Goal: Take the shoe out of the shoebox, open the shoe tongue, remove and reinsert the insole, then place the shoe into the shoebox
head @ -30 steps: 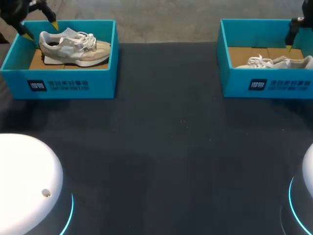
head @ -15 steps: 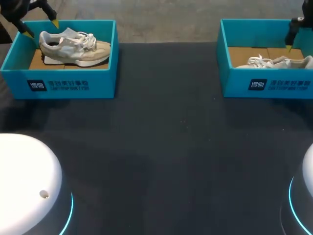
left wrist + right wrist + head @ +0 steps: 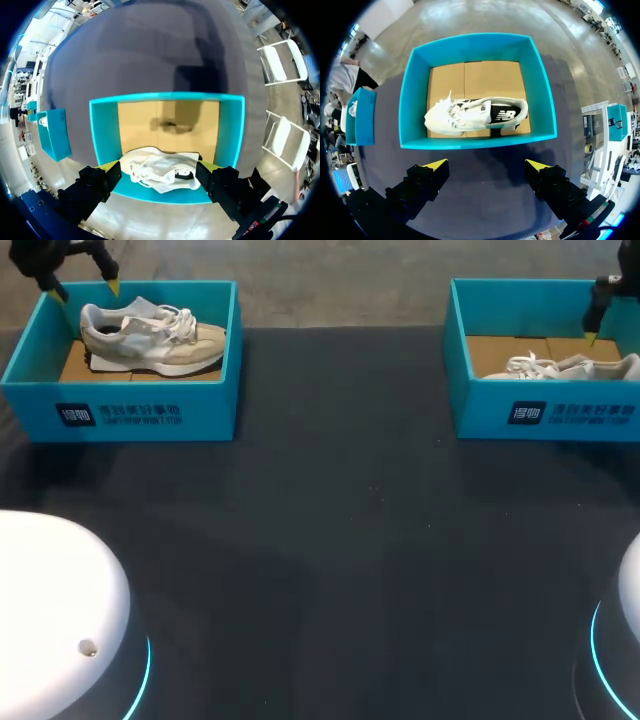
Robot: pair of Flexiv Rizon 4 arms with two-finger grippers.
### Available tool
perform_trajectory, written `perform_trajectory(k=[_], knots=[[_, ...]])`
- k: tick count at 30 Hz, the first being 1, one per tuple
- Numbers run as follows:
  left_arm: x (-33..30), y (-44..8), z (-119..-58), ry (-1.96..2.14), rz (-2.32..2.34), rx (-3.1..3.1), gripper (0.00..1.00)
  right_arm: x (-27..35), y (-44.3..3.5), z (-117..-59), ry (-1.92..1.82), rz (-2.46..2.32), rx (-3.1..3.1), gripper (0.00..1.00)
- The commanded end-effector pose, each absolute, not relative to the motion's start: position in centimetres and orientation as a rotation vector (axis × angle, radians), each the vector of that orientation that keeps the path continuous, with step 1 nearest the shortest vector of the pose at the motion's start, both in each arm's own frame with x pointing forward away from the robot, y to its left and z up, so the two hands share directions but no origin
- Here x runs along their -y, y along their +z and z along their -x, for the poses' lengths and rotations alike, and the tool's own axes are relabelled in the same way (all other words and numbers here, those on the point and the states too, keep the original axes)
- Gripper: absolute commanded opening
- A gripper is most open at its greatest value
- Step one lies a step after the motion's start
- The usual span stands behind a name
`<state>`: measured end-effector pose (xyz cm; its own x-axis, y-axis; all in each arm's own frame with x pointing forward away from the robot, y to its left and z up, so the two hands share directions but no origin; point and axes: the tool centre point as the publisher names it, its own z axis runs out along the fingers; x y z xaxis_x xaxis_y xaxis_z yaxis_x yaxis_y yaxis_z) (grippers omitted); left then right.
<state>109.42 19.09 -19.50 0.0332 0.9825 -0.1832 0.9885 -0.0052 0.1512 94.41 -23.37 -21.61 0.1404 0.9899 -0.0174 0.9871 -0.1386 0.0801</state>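
Two teal shoeboxes stand on the dark table. The left shoebox [image 3: 130, 415] holds a beige shoe [image 3: 150, 338] with white laces, standing upright on the cardboard floor. My left gripper [image 3: 85, 288] hangs open above that box's far left corner; in its wrist view the left gripper [image 3: 157, 167] has the shoe [image 3: 160, 172] below, between its spread fingers, untouched. The right shoebox [image 3: 545, 410] holds a white shoe [image 3: 560, 367]. My right gripper [image 3: 486, 164] is open, high above the table beside the box, well clear of the white shoe [image 3: 475, 116].
Dark table surface [image 3: 340, 540] stretches between and in front of the two boxes. My arms' white bases [image 3: 50, 610] sit at the near corners. The box walls [image 3: 475, 142] rise around each shoe.
The left gripper has shifted a little at about the same height. The right arm and both shoes have stayed put.
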Motion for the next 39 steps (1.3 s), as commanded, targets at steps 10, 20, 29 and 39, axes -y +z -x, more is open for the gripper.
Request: perform_trajectory(k=[10, 20, 29, 39], knots=[[-22.1, -23.0, -116.0, -0.009, -2.247, -2.053, 1.00, 23.4, -21.6, -94.4, 0.060, -2.316, -2.012, 1.00], [-25.1, -24.4, -118.5, 0.034, -2.340, -2.049, 1.00, 23.4, -21.6, -94.4, 0.060, -2.316, -2.012, 1.00], [-26.9, -26.7, -119.8, 0.065, -2.348, -2.089, 1.00, 23.4, -21.6, -94.4, 0.060, -2.316, -2.012, 1.00], [-27.9, -28.8, -121.1, 0.165, -2.362, -2.105, 1.00, 23.4, -21.6, -94.4, 0.060, -2.316, -2.012, 1.00]])
